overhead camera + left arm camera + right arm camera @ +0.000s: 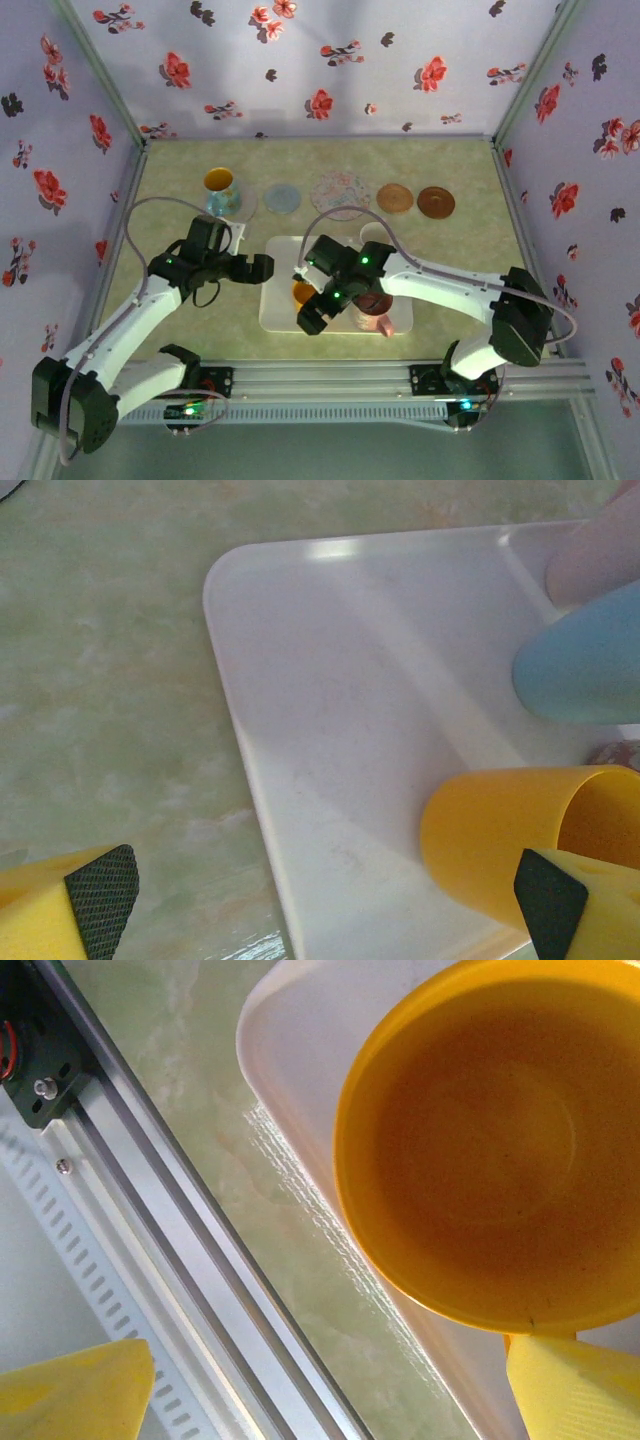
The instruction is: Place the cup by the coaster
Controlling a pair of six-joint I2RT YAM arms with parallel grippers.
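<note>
The right pincer (325,1390) is spread wide and holds nothing. One yellow fingertip (570,1385) sits at the lower right of its wrist view, just under the rim of a yellow cup (500,1150). The other is at the lower left, over a metal rail (150,1220). The cup's open mouth faces that camera, at the upper right.

The cup stands upright on a white tray (330,680), at the centre of the overhead view. The left pincer (325,900) is also spread wide and empty, at the tray's left edge. In its wrist view the yellow cup is at the lower right, a blue cup (585,660) above it and a pale pink cup (600,550) in the upper right corner.

Higher in the overhead view, across the green table (180,170), runs a row of coasters — a grey-blue coaster (283,197), a flowered coaster (341,193) and two brown coasters (394,197) — all well apart from the yellow cup.
</note>
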